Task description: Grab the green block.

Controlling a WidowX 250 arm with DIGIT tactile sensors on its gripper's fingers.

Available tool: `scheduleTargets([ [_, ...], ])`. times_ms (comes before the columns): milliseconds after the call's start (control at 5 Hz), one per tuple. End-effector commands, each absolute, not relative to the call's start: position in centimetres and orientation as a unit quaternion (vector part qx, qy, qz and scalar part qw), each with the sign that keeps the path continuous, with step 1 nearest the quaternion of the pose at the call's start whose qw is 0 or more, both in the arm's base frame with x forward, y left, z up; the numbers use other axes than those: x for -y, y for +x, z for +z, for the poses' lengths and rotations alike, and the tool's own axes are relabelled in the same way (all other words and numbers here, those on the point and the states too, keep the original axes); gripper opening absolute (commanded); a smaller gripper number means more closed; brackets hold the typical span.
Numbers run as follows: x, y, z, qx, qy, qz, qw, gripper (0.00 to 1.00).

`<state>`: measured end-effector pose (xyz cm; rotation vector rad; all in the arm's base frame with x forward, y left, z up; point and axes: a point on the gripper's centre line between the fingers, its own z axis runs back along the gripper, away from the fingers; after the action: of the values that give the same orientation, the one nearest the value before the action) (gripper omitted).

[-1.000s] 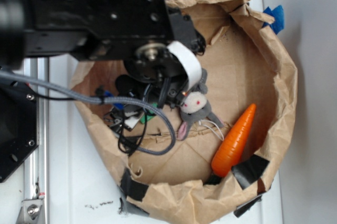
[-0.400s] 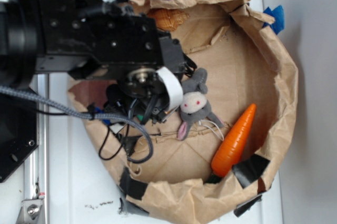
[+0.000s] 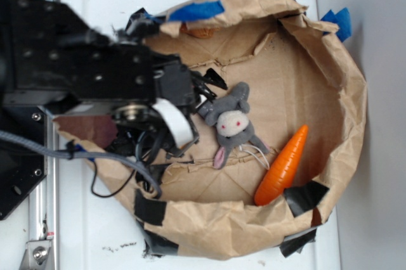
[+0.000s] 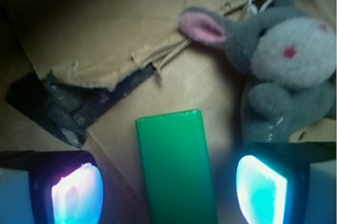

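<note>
The green block (image 4: 176, 166) lies flat on the brown paper floor in the wrist view, running lengthwise between my two glowing fingers without touching either. My gripper (image 4: 168, 195) is open, with one pad (image 4: 76, 195) left of the block and the other right of it. The grey plush toy (image 4: 284, 61) lies just beyond the right finger. In the exterior view my black arm (image 3: 95, 80) covers the block and the jaws, at the left side of the paper basin.
The crumpled brown paper basin wall (image 3: 346, 92) rings the work area. A grey plush rabbit (image 3: 231, 124) lies mid-basin, an orange carrot (image 3: 282, 172) to its right. Black tape (image 3: 304, 197) and blue tape (image 3: 196, 10) patch the rim. Loose cables (image 3: 127, 162) hang below the arm.
The arm has shifted slightly left, still close to the plush rabbit, uncovering the basin's far wall. The sliver of green seen under it earlier is now hidden.
</note>
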<state>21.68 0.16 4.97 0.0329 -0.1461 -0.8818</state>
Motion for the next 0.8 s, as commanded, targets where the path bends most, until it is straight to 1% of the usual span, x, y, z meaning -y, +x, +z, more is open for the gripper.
scheduleTargets([
  [0, 0.74, 22.46, 3.83, 0.093, 0.025, -0.437, 0.894, 1.00],
  [400, 0.69, 22.80, 2.98, 0.085, 0.018, -0.437, 0.895, 1.00],
  [600, 0.37, 23.31, 3.28, 0.087, 0.017, -0.435, 0.896, 0.00],
])
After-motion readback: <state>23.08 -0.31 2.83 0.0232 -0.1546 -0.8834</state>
